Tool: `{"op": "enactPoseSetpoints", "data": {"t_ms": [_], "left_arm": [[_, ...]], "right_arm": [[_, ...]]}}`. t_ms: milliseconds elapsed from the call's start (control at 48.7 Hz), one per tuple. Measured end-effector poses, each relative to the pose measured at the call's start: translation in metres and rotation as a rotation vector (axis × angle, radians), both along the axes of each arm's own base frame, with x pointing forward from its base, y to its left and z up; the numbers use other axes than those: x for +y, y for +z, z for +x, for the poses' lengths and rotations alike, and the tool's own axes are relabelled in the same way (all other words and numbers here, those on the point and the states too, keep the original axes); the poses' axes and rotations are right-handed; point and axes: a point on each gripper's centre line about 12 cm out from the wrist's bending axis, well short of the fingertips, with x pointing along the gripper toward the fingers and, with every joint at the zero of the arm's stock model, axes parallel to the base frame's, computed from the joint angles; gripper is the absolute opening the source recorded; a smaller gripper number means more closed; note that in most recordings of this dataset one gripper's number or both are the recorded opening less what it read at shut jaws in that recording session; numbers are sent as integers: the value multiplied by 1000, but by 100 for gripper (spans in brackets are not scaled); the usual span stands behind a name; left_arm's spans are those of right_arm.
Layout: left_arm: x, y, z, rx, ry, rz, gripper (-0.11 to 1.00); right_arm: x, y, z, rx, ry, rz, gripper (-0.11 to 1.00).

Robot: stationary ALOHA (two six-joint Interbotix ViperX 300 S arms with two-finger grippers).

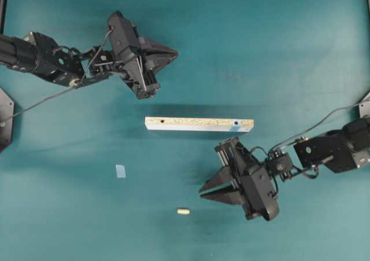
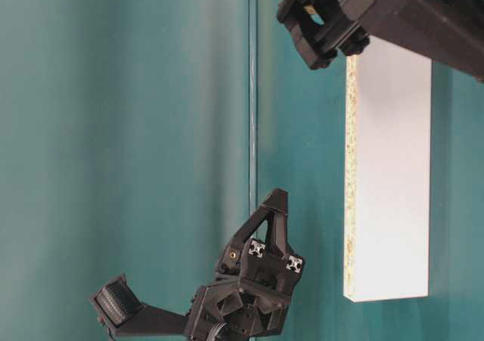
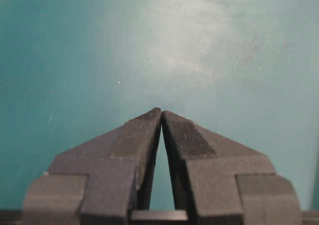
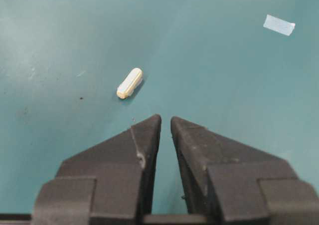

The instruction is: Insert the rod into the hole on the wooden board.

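Observation:
The wooden board (image 1: 199,124) stands on its long narrow edge across the middle of the teal table, with a dark hole near each end and a blue mark at the right one. It also shows in the table-level view as the board (image 2: 389,167). The rod (image 1: 183,211) lies alone near the front edge. It is just left of my right gripper (image 1: 201,191), which points at it from a short gap away. In the right wrist view the rod (image 4: 129,83) sits ahead and slightly left of the right gripper (image 4: 166,117), whose tips stand a thin slit apart and hold nothing. My left gripper (image 1: 175,54) hovers behind the board. The left gripper (image 3: 161,110) is shut and empty.
A small pale-blue square marker (image 1: 120,171) lies on the table left of the rod, and shows as the marker (image 4: 279,24) at the far right of the right wrist view. Black frame parts stand at the table's left edge (image 1: 4,119).

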Motion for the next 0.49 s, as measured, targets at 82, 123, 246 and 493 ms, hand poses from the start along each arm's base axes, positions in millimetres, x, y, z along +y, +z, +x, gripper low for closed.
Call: {"op": "enactPoseSetpoints", "data": {"t_ms": [82, 123, 246, 493], "left_arm": [[-1, 8, 3, -4, -21, 8, 13], [-2, 14, 5, -11, -29, 12, 9], [-4, 28, 6, 2, -38, 3, 9], [-14, 52, 1, 46, -64, -18, 29]], "right_arm": [[0, 0, 0, 12, -4, 5, 13], [0, 2, 0, 26, -6, 1, 5], [-1, 13, 2, 109, -20, -29, 0], [-6, 47, 0, 333, -99, -40, 1]]}}
